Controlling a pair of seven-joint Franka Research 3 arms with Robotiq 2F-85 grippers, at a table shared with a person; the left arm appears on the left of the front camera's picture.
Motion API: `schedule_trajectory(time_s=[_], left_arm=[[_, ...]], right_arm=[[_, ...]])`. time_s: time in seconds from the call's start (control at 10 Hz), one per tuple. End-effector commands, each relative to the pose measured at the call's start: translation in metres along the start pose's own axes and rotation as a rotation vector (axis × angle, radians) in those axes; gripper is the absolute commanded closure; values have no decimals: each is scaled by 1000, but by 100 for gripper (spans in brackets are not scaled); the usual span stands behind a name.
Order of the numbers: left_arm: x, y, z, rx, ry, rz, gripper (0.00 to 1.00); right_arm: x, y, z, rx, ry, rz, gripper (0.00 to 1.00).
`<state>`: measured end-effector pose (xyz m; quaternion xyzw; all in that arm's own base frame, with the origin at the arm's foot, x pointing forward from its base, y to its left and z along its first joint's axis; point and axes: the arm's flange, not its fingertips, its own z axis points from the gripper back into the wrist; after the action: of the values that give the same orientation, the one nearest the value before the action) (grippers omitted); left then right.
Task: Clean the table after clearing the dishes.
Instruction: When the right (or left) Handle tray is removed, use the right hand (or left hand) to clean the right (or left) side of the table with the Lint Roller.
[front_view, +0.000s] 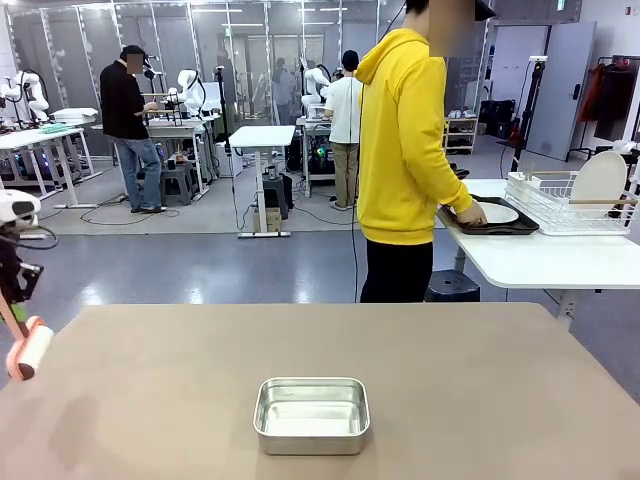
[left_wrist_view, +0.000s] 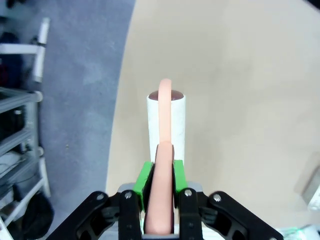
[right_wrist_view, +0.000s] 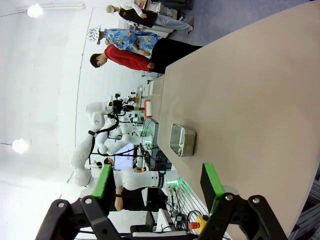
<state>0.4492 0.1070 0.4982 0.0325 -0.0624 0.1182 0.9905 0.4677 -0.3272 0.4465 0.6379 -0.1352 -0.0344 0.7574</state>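
Left end effector (left_wrist_view: 159, 197) clamps its green pads (left_wrist_view: 144, 181) on the peach handle of a lint roller (left_wrist_view: 166, 122), whose white roll hangs over the near-left edge of the tan bench (front_view: 450, 370); in the front view the roller (front_view: 30, 350) sits at that same corner, tilted, just off the bench top. Right end effector (right_wrist_view: 159, 185) stands wide, its 2 green-padded fingers well apart with nothing between them, raised above the bench (right_wrist_view: 260, 100). On the bench, near the middle of its near side, rests 1 small rectangular steel pan (front_view: 311, 415), also seen in the right wrist view (right_wrist_view: 182, 140). Beyond the far edge, a person in a yellow hoodie (front_view: 405, 140) has turned to a white side table (front_view: 540, 262), a hand (front_view: 468, 213) on a dark tray (front_view: 512, 227) carrying a white plate (front_view: 498, 213). Beside it stands a white wire dish rack (front_view: 560, 203) holding another plate (front_view: 600, 182) upright.
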Motion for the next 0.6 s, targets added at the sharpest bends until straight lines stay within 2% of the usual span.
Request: schedule_trajectory(time_s=[0.0,0.2,0.3,0.5], left_arm=[[-15,-10,36,101,-18,35,78],[-16,-26,53,83,-35,19,78],[-17,-13,44,71,-37,16,78],[-17,-13,44,71,-37,16,78]], right_arm=[[-6,4,-4,13,-6,-1,13],[-6,4,-4,13,-6,-1,13],[-6,4,-4,13,-6,-1,13],[-6,4,-4,13,-6,-1,13]])
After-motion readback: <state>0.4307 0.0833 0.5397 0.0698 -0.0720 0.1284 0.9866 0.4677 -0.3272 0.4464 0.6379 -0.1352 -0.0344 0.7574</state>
